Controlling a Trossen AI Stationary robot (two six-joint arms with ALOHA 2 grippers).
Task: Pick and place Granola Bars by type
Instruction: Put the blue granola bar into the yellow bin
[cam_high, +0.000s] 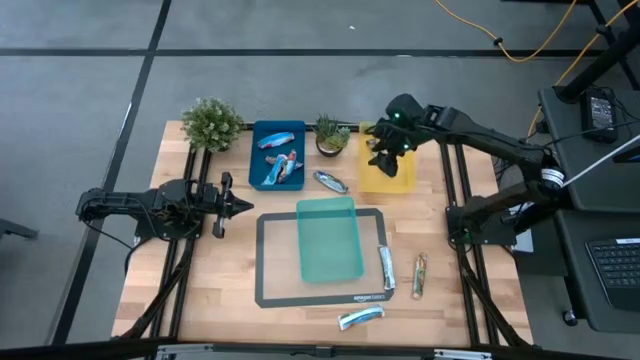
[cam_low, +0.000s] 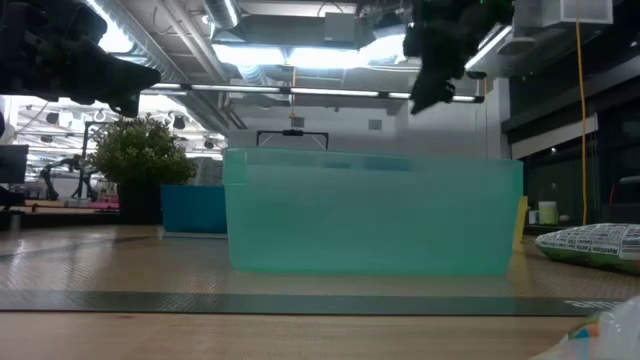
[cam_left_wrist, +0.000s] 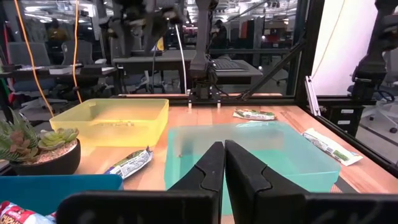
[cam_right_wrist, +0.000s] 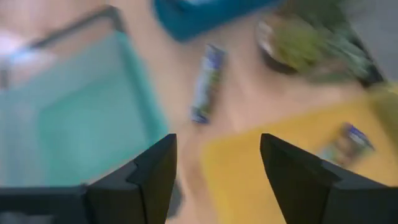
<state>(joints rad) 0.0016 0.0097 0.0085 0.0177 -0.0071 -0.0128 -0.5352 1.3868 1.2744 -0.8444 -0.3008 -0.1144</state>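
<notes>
Right gripper (cam_high: 386, 158), fingers spread and empty, hovers over yellow tray (cam_high: 402, 182): release step. Next: fetch bar (cam_high: 331, 181). Left gripper (cam_high: 240, 206) fingers pressed together.

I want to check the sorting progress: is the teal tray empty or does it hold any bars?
Empty. The high view shows only bare bottom inside the teal tray, and the left wrist view shows nothing inside it either.

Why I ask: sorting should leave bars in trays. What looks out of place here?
Four foil-wrapped bars lie loose outside the trays: one on bare wood between the blue rectangular tray and yellow tray, two right of the teal tray at and, one near the front edge.
</notes>
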